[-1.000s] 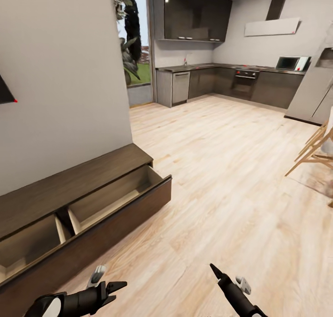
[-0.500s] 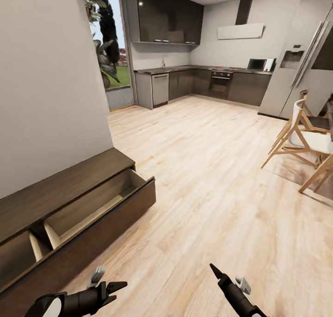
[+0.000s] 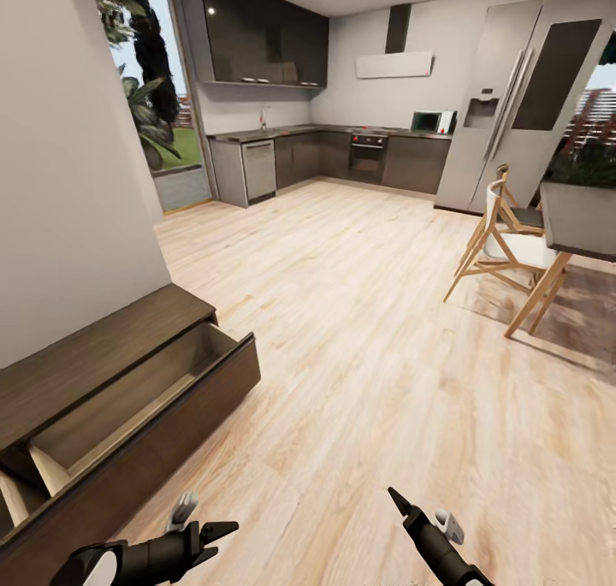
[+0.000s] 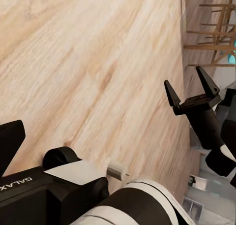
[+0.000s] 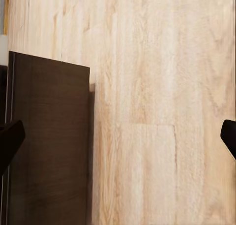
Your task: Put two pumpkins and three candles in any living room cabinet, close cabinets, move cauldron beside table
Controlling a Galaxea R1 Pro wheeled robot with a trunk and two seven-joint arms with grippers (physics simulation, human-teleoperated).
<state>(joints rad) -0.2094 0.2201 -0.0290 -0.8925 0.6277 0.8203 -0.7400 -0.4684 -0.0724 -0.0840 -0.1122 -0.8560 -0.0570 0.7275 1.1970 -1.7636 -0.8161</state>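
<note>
Cabinet (image 3: 111,398) at the robot's left, drawer pulled out and apparently empty. Left pincer (image 3: 210,535) and right pincer (image 4: 192,90) spread, holding nothing. Risk: turning base clips the protruding drawer.

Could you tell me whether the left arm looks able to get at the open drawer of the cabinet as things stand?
Probably yes: the left tool hangs empty and open just beside the cabinet's pulled-out drawer, with bare floor between them and nothing blocking. It might need to lift over the drawer front.
</note>
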